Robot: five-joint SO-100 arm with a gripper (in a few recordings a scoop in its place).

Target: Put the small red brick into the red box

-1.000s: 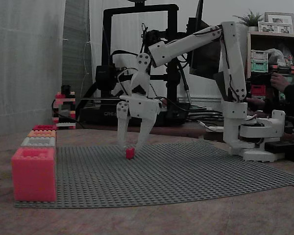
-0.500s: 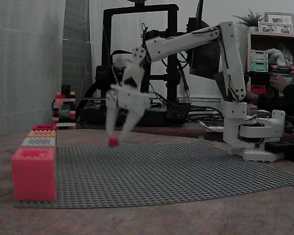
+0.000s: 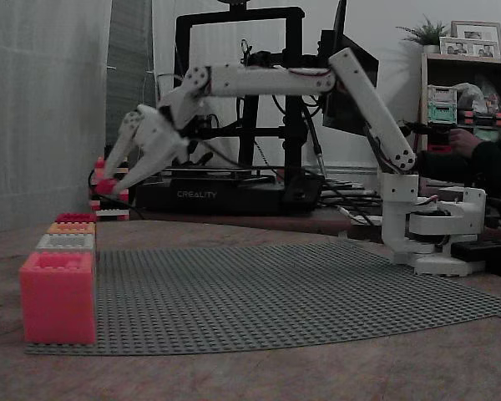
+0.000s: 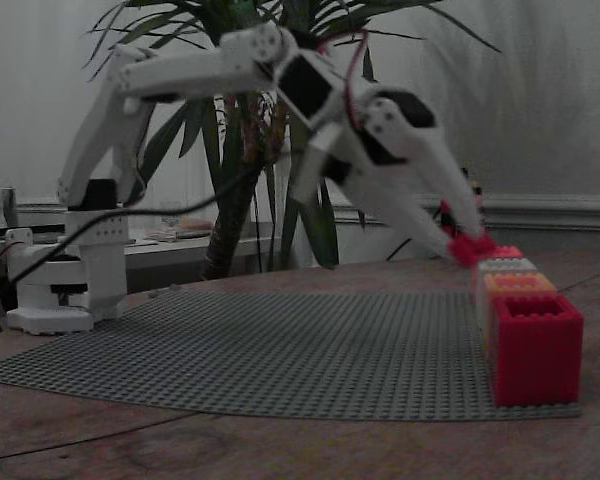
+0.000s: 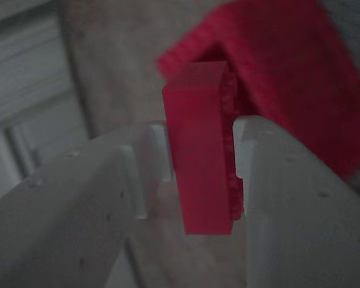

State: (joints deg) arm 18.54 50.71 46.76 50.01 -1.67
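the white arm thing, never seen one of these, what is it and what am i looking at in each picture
It is a small robot arm bolted to a table, ending in a two-finger gripper. Two pictures come from cameras standing low at opposite sides of the table, so the arm reaches left in one fixed view and right in the other. The third comes from a camera on the wrist, looking along the fingers.

A grey studded baseplate lies on the table, with a row of toy-brick boxes along one edge. The nearest box differs by view: pinkish-coral in one, the red box in the other.

The gripper is shut on the small red brick, held in the air above the row's far end.
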